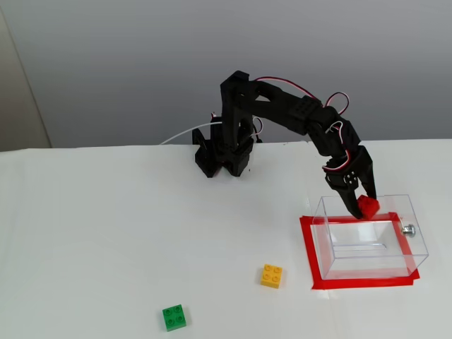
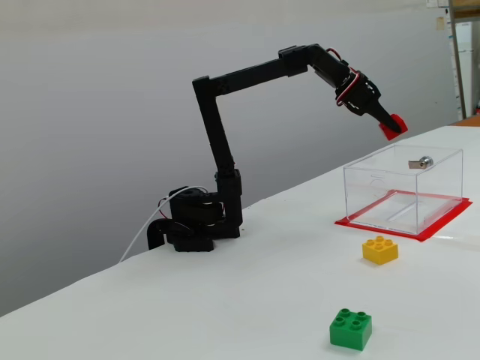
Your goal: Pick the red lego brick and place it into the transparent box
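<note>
The red lego brick (image 1: 367, 207) is pinched in the hand (image 2: 391, 127), held above the transparent box (image 1: 369, 246) near its back wall. Released here, it could strike the rim and be bounced onto the worktop (image 1: 106, 240).

1. red lego brick (image 1: 367, 207) (image 2: 394, 126): small, bright red, held off the counter and tilted, pinched at the tip of the tool (image 1: 363, 208) (image 2: 390, 124). In a fixed view it hangs above the box's open top, clear of the walls.
2. transparent box (image 1: 367, 265) (image 2: 375, 196): clear rectangular plastic, thin walls, top open, small silver knob on one wall. Sits upright on the counter, inside a red tape rectangle. Looks empty.
</note>
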You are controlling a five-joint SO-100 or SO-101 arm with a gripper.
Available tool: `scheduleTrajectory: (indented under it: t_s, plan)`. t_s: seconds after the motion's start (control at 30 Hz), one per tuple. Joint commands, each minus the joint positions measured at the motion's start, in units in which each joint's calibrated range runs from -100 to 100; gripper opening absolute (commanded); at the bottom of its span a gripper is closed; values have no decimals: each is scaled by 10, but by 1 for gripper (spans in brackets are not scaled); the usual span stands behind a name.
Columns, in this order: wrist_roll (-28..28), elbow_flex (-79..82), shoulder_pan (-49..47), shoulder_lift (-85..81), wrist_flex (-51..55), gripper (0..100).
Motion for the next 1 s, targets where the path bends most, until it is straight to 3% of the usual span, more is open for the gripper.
scheduleTrajectory:
  t_s: [0.0,0.43,0.63,0.97]
  plan:
    - [3,-56,-6,22,-7,10]
    - [4,-96,-35,61,-4,11]
    - [4,-94,-35,62,1,23]
    - [4,-94,-34,61,2,24]
